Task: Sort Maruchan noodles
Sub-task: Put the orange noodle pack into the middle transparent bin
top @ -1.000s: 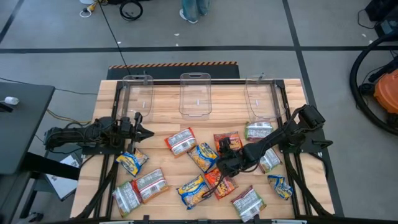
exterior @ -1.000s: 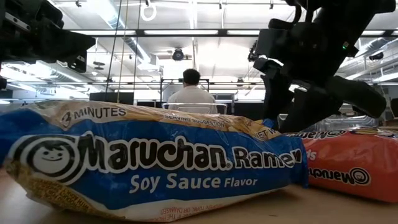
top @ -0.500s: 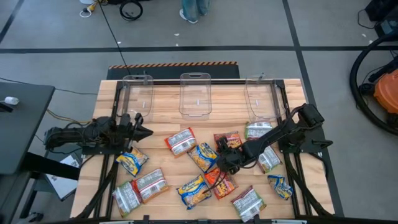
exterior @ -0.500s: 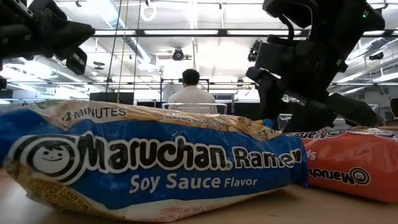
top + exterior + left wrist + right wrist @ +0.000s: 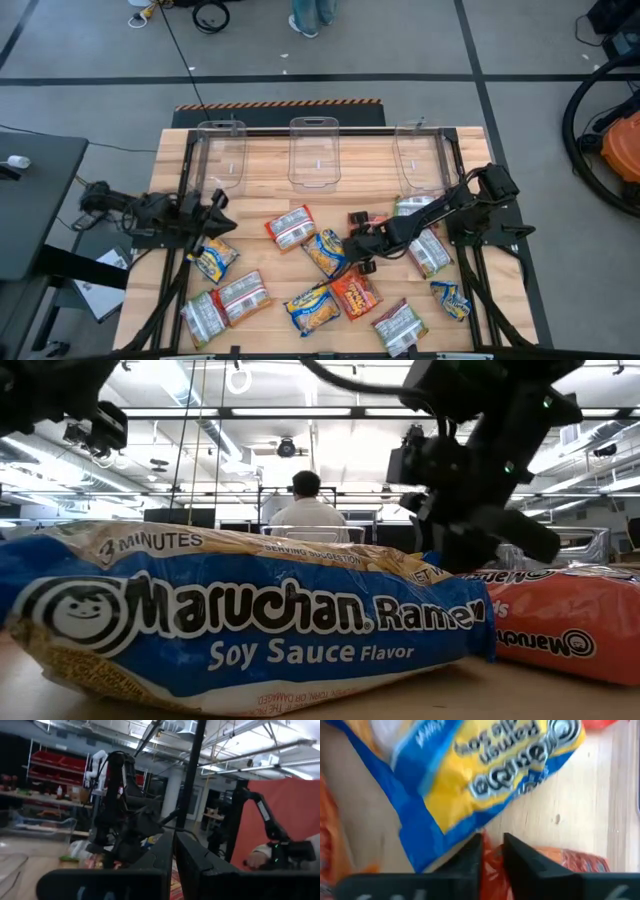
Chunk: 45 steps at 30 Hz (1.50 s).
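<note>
Eleven ramen packets lie in plain sight on the wooden bench point(image 5: 470, 150), spread over its near half. A twelfth is caught in the right end effector point(image 5: 355, 247).

- **Right arm.** It reaches from the right side toward the bench centre. In the right wrist view its fingers point(image 5: 470, 855) are clenched on the edge of an orange-red packet point(image 5: 492, 862). A yellow-and-blue packet point(image 5: 485, 775) lies on the wood just beyond them. From above, this held packet is mostly hidden under the arm.
- **Left arm.** It is moving at the left edge of the bench. The left end effector point(image 5: 216, 212) is above the bench, just far of a yellow-and-blue packet point(image 5: 208, 262). In the left wrist view its fingers point(image 5: 195, 870) are drawn together on nothing.
- **Centre packets.** A silvery-white packet point(image 5: 291, 226) and a yellow-and-blue packet point(image 5: 325, 252) lie left of the right end effector. A second orange-red packet point(image 5: 355, 295) and another yellow-and-blue packet point(image 5: 310, 305) lie nearer.
- **Right packets.** Two silvery-white packets point(image 5: 430, 250) point(image 5: 410, 207) lie beside the right arm. A third silvery-white packet point(image 5: 400, 325) and a yellow-and-blue packet point(image 5: 450, 298) sit toward the near right corner.
- **Left packets.** Two silvery-white packets point(image 5: 243, 295) point(image 5: 200, 318) lie at the near left.
- **Bins.** Three clear plastic bins point(image 5: 315, 150) stand in a row along the far edge.
- **Low view.** A Soy Sauce Flavor packet point(image 5: 240, 620) fills the foreground, with an orange-red packet point(image 5: 560, 625) to its right. A seated person point(image 5: 307, 510) shows in the room behind.
</note>
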Tool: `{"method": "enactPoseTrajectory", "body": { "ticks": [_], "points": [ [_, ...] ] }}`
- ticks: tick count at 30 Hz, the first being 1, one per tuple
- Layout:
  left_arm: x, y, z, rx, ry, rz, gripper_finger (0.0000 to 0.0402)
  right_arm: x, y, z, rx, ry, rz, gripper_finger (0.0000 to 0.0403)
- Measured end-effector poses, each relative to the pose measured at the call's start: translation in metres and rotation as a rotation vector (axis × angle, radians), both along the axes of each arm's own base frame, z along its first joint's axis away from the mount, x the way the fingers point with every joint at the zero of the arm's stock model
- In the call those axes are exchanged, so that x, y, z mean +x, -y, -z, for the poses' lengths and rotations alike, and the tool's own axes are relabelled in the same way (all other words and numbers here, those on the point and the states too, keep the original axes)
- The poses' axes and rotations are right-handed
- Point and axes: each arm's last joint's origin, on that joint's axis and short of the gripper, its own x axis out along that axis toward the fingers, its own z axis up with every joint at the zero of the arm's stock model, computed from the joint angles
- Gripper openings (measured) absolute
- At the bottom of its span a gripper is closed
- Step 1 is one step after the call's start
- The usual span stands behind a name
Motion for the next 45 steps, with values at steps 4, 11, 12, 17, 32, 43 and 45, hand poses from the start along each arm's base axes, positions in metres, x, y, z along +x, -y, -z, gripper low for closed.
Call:
{"method": "enactPoseTrajectory", "body": {
  "ticks": [4,11,12,17,32,43,45],
  "points": [
    [0.001,0.01,-0.002,0.044,0.023,0.053,0.0019,0.006,-0.001,-0.018,-0.019,0.03,0.039,0.001],
    [0.006,0.031,-0.007,0.143,0.1,0.155,0.0016,0.012,0.003,-0.08,-0.059,0.298,0.239,0.0006],
    [0.008,0.033,-0.007,0.151,0.101,0.161,0.0017,0.013,0.004,-0.088,-0.04,0.365,0.279,0.0006],
    [0.019,0.041,-0.004,0.163,0.094,0.13,0.0034,0.016,0.008,-0.118,0.181,0.707,0.44,0.0005],
    [0.093,0.078,0.006,0.068,-0.238,-0.184,0.0179,0.041,0.001,-0.081,0.34,1.192,0.461,0.0003],
    [0.143,0.092,0.032,-0.1,-0.38,-0.39,0.0193,0.058,-0.003,-0.057,0.251,1.305,0.287,0.0006],
    [0.15,0.092,0.04,-0.134,-0.398,-0.441,0.0193,0.059,-0.003,-0.053,0.228,1.297,0.262,0.0006]
  ]
}}
